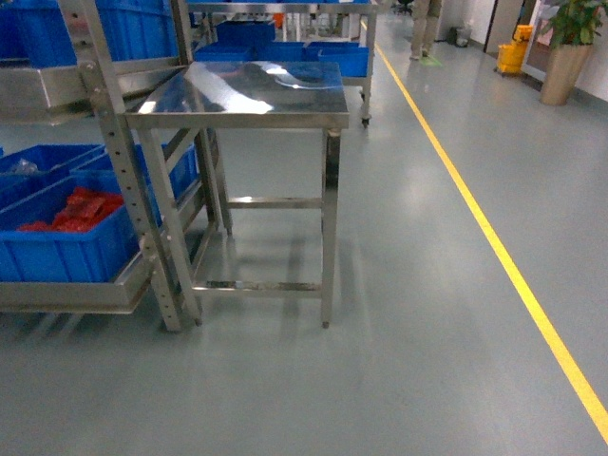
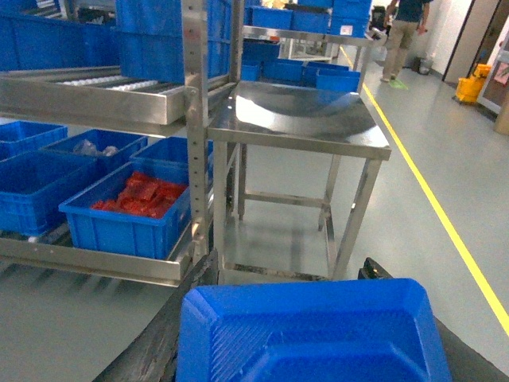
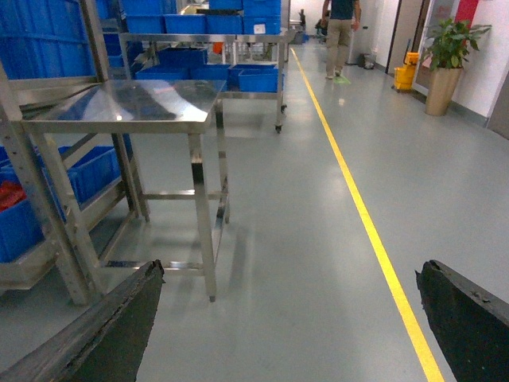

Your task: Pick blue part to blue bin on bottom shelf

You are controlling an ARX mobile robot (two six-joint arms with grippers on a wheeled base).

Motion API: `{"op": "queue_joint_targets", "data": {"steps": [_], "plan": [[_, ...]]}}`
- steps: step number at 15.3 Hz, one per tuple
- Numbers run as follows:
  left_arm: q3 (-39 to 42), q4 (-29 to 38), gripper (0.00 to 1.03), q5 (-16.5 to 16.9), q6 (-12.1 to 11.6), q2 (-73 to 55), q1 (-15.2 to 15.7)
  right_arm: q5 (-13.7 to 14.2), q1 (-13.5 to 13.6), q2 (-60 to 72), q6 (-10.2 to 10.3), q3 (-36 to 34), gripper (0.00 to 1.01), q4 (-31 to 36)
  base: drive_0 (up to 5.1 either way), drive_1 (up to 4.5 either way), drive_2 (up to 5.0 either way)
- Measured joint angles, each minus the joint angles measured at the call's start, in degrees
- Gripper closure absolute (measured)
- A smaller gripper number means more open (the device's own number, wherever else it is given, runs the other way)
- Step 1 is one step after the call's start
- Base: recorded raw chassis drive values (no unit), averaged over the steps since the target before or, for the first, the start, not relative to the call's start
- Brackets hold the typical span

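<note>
Bottom shelf carries blue bins; the front bin holds red parts; the bin behind holds a pale bagged item, unclear; a further bin on the left shows no visible contents. The left gripper is clamped on a blue part, held in front of the rack; the right gripper stands spread wide with nothing between its fingers. A steel table stands beside the rack.

- Bright, even overhead light; white glare patches on steel table top.
- Soft shadows on floor under table.
- Head view slightly soft; near objects at wrist views' bottom edges blurred.
</note>
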State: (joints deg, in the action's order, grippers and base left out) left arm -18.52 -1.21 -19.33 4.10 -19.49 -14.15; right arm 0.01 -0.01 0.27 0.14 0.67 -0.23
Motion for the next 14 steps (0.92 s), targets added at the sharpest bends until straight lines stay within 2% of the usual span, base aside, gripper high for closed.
{"op": "queue_joint_targets", "data": {"steps": [14], "plan": [[0.00,0.11,0.60,0.07,0.00,0.02,-0.02,0.00,0.00,0.00,0.00,0.00,0.03,-0.09,0.0,4.33,-4.3]]}}
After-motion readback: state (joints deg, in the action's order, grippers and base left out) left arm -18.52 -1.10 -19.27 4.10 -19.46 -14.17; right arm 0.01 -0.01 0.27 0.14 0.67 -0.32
